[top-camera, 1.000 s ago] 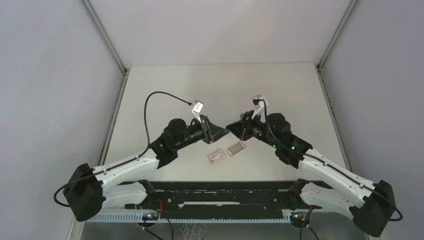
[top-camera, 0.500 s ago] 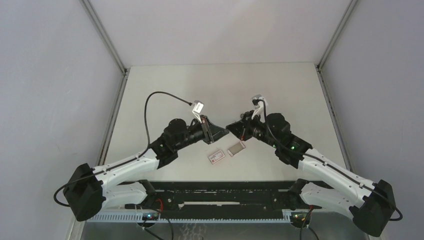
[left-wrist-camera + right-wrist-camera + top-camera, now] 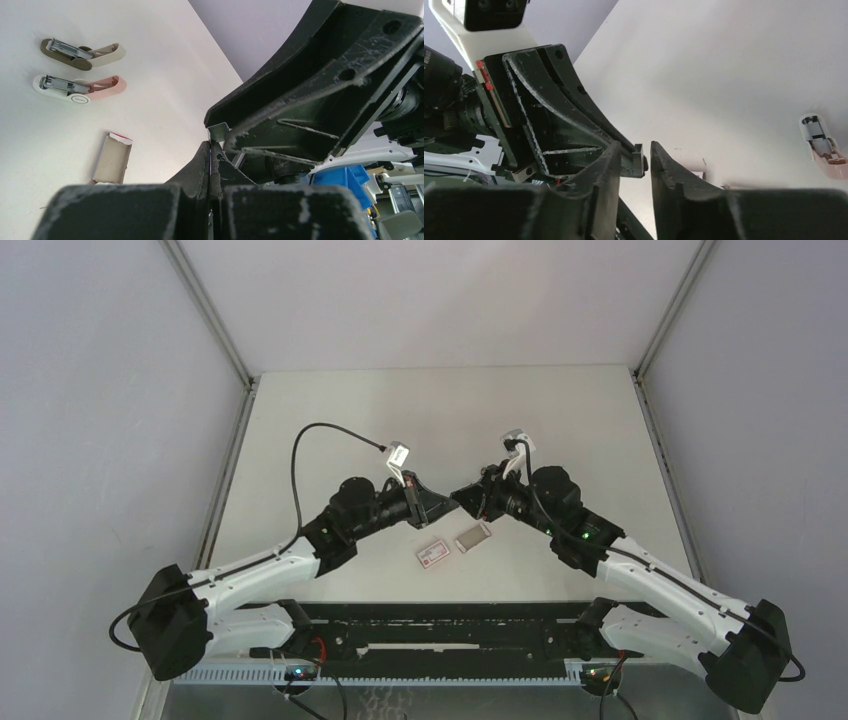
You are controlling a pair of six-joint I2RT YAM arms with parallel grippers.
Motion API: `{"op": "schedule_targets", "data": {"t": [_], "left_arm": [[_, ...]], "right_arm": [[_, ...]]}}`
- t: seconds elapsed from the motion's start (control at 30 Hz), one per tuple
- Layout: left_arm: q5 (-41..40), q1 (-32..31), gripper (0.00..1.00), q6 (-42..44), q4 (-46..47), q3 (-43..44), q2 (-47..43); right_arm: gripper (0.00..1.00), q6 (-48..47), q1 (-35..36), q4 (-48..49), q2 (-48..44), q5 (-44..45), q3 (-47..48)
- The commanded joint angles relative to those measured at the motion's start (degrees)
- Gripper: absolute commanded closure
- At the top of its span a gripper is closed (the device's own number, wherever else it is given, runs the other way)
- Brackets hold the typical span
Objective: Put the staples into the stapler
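**Above the surface, a handover just made**

Over the near middle of the surface (image 3: 560, 420), the 2 arms meet tip to tip in the air. On the left, the left hand (image 3: 212, 146) is pressed together on a short silvery strip of staples (image 3: 218, 131), whose free end pokes out past its fingertips. On the right, the right hand (image 3: 647, 150) has its fingers apart, 1 on each side of that end. Whether either pad touches the strip, I cannot tell.

Across the last second the top view shows almost no change: the right hand has crept only a touch closer to the left one. The strip is now in the left hand, so I judge the transfer to be just made.

Down on the surface, just below the hands, the white box (image 3: 432, 554) with its red label lies left of the grey tray (image 3: 472, 537). The pink-and-white stapler (image 3: 821, 145) lies open, well apart from the hands and not yet loaded. Drawing the right hand clear squarely looks like the next need, since a thin strip could tilt or slip.
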Motion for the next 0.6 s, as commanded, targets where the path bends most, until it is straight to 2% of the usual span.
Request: {"op": "schedule_targets", "data": {"t": [0.0, 0.2, 0.33, 0.57], "left_arm": [[-0.6, -0.2, 1.00, 0.1, 4.9, 3.7, -0.1], [-0.9, -0.2, 1.00, -0.7, 4.9, 2.1, -0.2], [-1.4, -0.2, 1.00, -0.5, 5.0, 0.6, -1.3], [1.9, 0.0, 1.00, 2.5, 7.3, -2.1, -5.1]], "right_arm": [[0.68, -1.5, 0.9, 0.3, -1.6, -1.9, 2.4], [0.47, -1.5, -1.8, 0.5, -3.9, -4.0, 2.4], [0.42, -1.5, -5.4, 0.4, -5.2, -8.8, 2.4], [0.39, -0.9, -13.6, 6.3, -6.8, -28.5, 1.1]]}}
